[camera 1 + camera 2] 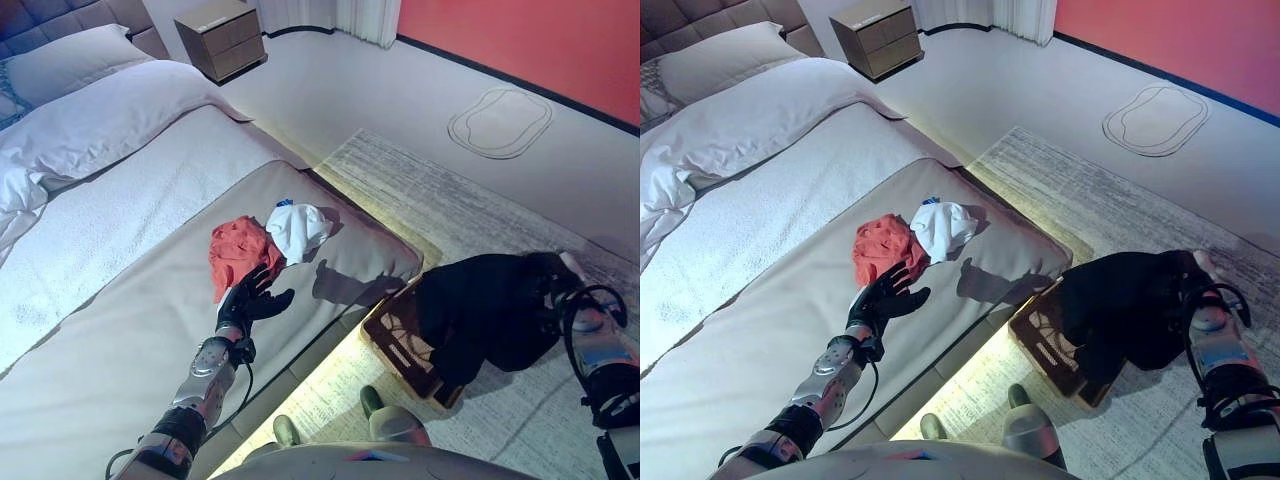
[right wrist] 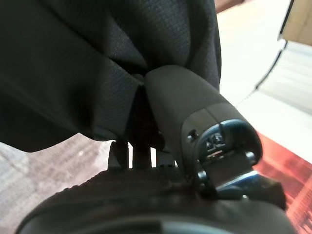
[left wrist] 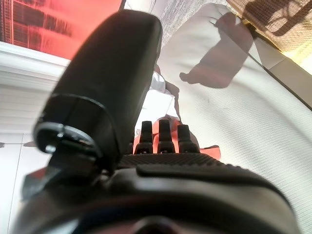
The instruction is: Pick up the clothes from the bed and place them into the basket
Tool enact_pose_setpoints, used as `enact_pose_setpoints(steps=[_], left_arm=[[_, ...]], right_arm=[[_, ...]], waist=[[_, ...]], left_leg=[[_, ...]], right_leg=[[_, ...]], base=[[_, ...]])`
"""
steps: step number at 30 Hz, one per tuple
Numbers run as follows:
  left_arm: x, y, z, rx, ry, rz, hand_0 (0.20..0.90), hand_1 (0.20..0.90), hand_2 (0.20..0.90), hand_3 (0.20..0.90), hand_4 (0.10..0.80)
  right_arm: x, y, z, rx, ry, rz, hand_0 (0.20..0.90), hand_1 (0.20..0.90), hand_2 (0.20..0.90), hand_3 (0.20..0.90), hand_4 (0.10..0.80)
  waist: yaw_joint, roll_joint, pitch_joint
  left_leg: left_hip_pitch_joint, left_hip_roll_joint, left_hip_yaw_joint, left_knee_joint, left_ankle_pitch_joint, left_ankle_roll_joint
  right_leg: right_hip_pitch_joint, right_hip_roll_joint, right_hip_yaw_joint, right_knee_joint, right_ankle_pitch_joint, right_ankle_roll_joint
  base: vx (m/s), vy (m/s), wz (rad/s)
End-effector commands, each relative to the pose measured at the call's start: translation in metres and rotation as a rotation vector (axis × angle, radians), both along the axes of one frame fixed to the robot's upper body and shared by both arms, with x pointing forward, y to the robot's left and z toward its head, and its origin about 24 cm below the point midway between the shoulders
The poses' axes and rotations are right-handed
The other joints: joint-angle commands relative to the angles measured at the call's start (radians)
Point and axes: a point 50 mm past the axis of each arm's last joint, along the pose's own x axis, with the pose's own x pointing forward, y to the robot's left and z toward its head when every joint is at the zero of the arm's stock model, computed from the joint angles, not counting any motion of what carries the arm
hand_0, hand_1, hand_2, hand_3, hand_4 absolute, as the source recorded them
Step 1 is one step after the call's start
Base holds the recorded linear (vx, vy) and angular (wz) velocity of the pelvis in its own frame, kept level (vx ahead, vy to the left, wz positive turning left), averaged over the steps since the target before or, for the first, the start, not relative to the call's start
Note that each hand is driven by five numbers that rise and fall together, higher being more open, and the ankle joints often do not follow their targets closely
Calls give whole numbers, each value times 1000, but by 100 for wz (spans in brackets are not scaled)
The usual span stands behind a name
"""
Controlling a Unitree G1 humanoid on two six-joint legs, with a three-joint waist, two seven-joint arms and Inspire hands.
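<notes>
Left eye view puts the red cloth (image 1: pixel 238 252) crumpled on the bed (image 1: pixel 120 330), right at the tips of the left hand's (image 1: pixel 248 298) fingers (image 1: pixel 256 283). Those fingers are spread and fairly straight, thumb out to the side, reaching onto the cloth's near edge; they hold nothing. In the left wrist view the fingers (image 3: pixel 161 134) run out in a row with the red fabric just past and beneath their tips. Just beyond the red cloth, touching it on the side away from the thumb's base, lies a white cloth (image 1: pixel 298 230) with a small blue patch.

The black garment (image 1: pixel 1130 305) hangs from the right hand (image 1: pixel 1202 283), draped down over the basket (image 1: pixel 1055 340) on the rug (image 1: pixel 1120 210) beside the bed. In the right wrist view the thumb (image 2: pixel 180 105) presses into the dark fabric (image 2: pixel 83 63) and the fingers (image 2: pixel 141 131) go up into its folds, so the hand is clamped on the garment. The lower part of the garment covers much of the basket's opening; whether it rests inside cannot be told.

Pillows (image 1: pixel 70 60) lie far past the left fingertips, with a nightstand (image 1: pixel 222 38) beyond them.
</notes>
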Motion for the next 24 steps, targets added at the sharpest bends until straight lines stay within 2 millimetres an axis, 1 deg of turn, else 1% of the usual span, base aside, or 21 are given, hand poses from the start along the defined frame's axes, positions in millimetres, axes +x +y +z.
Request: enact_pose_setpoints(steps=[1,3,9,10,11,14,20,24], left_arm=[[34,2,29,70,-157,-59,900,900,900,900,800],[34,2,27,65,-153,-66,900,900,900,900,800],[33,1,26,64,-156,-77,900,900,900,900,800],[33,1,26,64,-155,-78,900,900,900,900,800],[33,1,26,64,-154,-79,900,900,900,900,800],[32,1,25,63,-155,-85,900,900,900,900,800],[33,0,28,64,-171,-90,900,900,900,900,800],[36,0,31,65,-179,-89,900,900,900,900,800]], right_arm=[[43,4,53,-62,-231,64,300,300,300,200,100],[41,4,46,-57,-215,49,300,300,300,200,100],[36,4,32,-40,-177,11,300,300,300,200,100],[34,4,28,-39,-166,2,340,340,340,247,147],[32,3,25,-40,-154,-5,900,900,900,900,800],[25,3,13,-33,-108,-30,900,900,900,900,800],[13,1,-3,-41,-42,-69,900,900,900,900,800],[10,-2,-5,-98,-8,-74,900,900,900,900,800]], waist=[[47,-51,-66],[50,-46,-63],[61,-38,-53],[62,-38,-52],[63,-37,-52],[67,-36,-51],[73,-36,-52],[83,-37,-51]], left_leg=[[45,15,-25,88,-187,-14],[46,16,-29,82,-183,-16],[40,17,-35,79,-179,-20],[40,16,-36,77,-178,-20],[41,16,-37,75,-177,-20],[43,16,-40,70,-173,-20],[48,18,-48,69,-172,-20],[44,15,-61,72,-170,-18]], right_leg=[[-71,15,-43,72,-20,2],[-72,14,-49,71,-20,2],[-79,9,-59,73,-18,4],[-78,8,-60,71,-17,4],[-79,8,-61,71,-16,4],[-76,8,-64,68,-15,3],[-70,8,-68,73,-19,2],[-67,8,-75,77,-22,0]], base=[[10,-20,5],[13,-22,12],[5,-9,7],[16,-10,4],[18,-5,5],[30,-7,4],[38,-4,3],[17,-2,9]])
